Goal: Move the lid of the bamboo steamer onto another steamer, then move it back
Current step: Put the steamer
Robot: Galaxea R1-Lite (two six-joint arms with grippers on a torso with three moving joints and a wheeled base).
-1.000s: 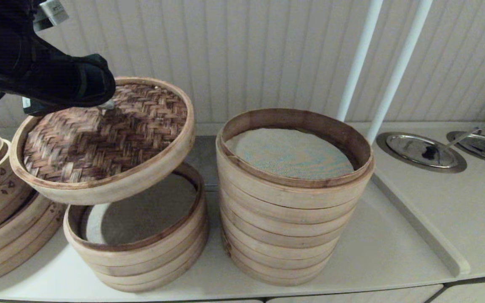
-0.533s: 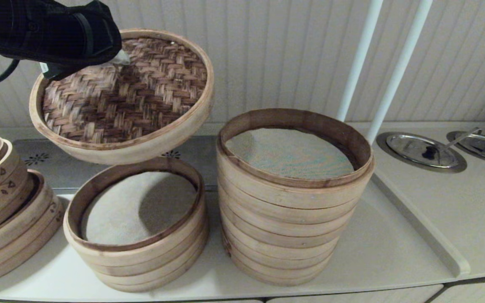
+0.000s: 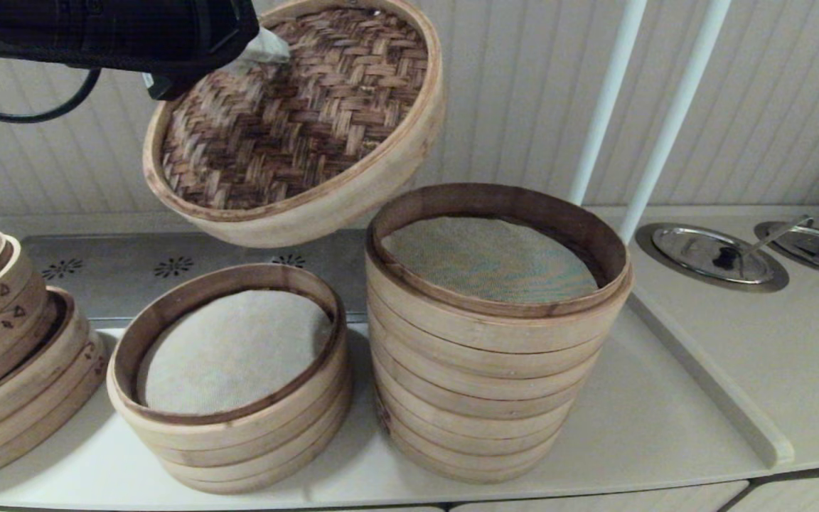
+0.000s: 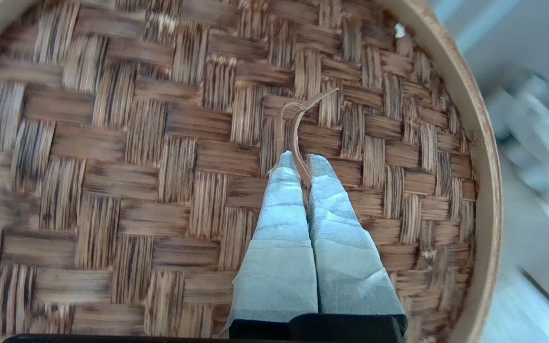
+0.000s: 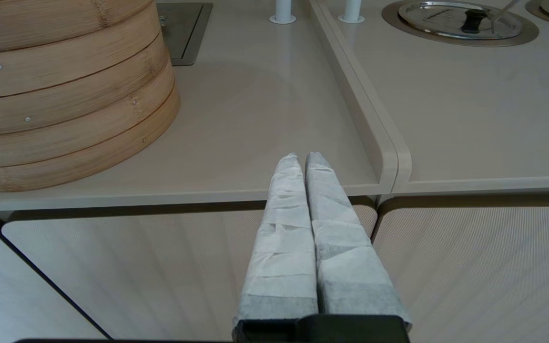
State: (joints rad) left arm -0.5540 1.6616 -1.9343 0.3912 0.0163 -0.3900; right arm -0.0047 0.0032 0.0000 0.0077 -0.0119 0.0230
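Note:
The bamboo steamer lid (image 3: 303,121), dark herringbone weave in a pale rim, hangs tilted in the air above the gap between two stacks. My left gripper (image 3: 274,51) is shut on the thin bamboo loop handle (image 4: 295,125) at the lid's middle; in the left wrist view the gripper (image 4: 302,161) pinches that loop. The tall steamer (image 3: 495,334), several pale rings with a grey-green mesh liner, stands open just right of and below the lid. My right gripper (image 5: 302,159) is shut and empty, parked off the counter's front edge.
A shorter stack with a white cloth liner (image 3: 232,377) sits open under the lid's left side. A tilted stack with cut-out marks (image 3: 4,341) is at the far left. Two white poles (image 3: 637,107) rise behind the tall steamer. Steel lids (image 3: 712,254) lie at the right.
The left arm has lifted the lid up off the short stack and carried it right, toward the tall steamer. The lid tilts more steeply now. The right arm has not moved.

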